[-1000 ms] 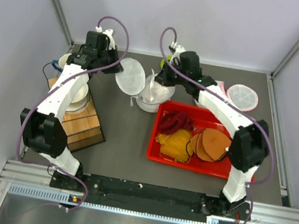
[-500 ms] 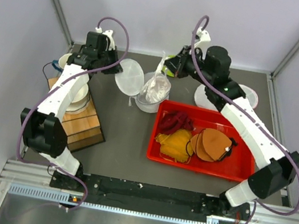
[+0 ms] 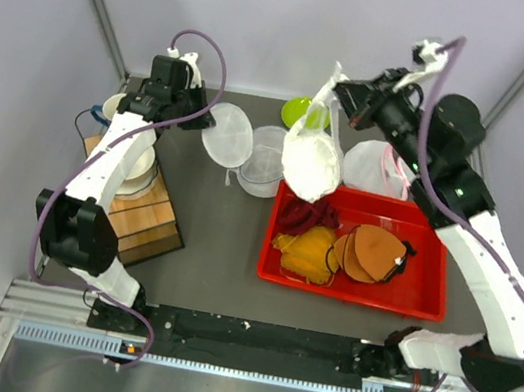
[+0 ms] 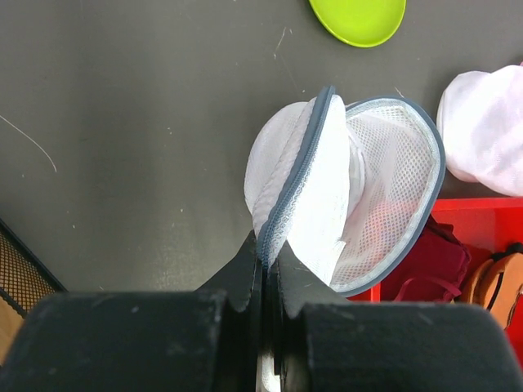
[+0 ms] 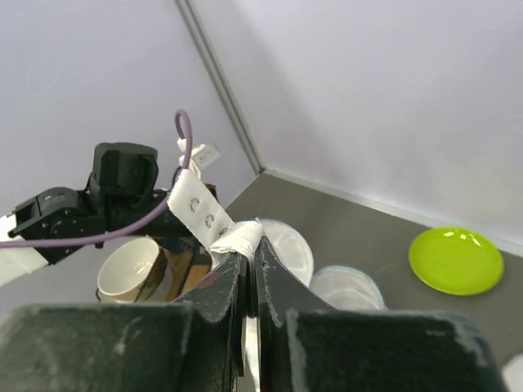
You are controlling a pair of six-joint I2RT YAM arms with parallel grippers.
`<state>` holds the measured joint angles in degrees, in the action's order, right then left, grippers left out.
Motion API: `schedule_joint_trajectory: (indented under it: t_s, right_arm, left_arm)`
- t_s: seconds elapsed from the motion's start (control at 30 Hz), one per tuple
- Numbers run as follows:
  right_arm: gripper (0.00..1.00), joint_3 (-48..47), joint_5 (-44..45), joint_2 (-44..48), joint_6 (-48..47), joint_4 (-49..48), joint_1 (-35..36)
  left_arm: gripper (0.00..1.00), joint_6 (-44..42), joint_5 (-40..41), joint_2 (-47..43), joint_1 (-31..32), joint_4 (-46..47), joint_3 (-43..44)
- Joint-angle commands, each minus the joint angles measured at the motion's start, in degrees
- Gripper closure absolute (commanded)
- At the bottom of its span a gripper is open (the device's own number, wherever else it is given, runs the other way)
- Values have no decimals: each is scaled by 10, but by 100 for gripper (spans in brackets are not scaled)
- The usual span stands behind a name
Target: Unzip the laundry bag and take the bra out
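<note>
Lifted higher, bra [image 3: 311, 162] dangles beneath the closed right pincer [image 3: 343, 91].

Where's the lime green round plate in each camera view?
Top external: lime green round plate at centre back, partly covered.
Left wrist: plate at the top edge, right of centre.
Right wrist: plate at lower right.
Shared landmark: white mesh laundry bag, near the plate in every view.

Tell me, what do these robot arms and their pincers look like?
The left arm and right arm have white shells and chunky black joints. A purple cable loops along each. The left gripper and right gripper are matte black, with two scuffed fingers.
</note>
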<state>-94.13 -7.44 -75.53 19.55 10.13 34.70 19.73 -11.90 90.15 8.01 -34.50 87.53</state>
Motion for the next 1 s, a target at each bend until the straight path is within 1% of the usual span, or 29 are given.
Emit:
schedule_joint_trajectory:
  t_s: [0.0, 0.07, 0.1, 0.17, 0.2, 0.23, 0.43, 0.67, 0.77, 0.97]
  right_arm:
    - [100, 48, 66, 85, -39, 40, -9]
    - [100, 90, 87, 109, -48, 58, -19]
    - [100, 104, 91, 130, -48, 78, -36]
    - [100, 149, 90, 150, -40, 95, -57]
    - [100, 165, 89, 171, -36, 107, -80]
    - [100, 198, 88, 181, -33, 113, -88]
    - [100, 301, 138, 252, -22, 171, -138]
    - [100, 344, 158, 282, -36, 208, -197]
    - [100, 352, 164, 282, -39, 217, -215]
    - [100, 380, 168, 277, -33, 217, -229]
  left_arm:
    - [100, 12, 9, -9, -3, 19, 33]
    - [100, 13, 17, 0, -3, 19, 59]
    - [100, 13, 19, 5, -3, 19, 69]
    - [100, 14, 22, 24, -3, 14, 105]
    - [100, 13, 23, 33, -3, 11, 119]
    - [100, 14, 23, 40, -3, 6, 149]
    - [100, 19, 19, 84, -5, -5, 231]
    - [100, 25, 13, 136, -16, -4, 285]
    - [100, 26, 10, 165, -18, -21, 329]
    - [100, 29, 14, 207, -30, -22, 369]
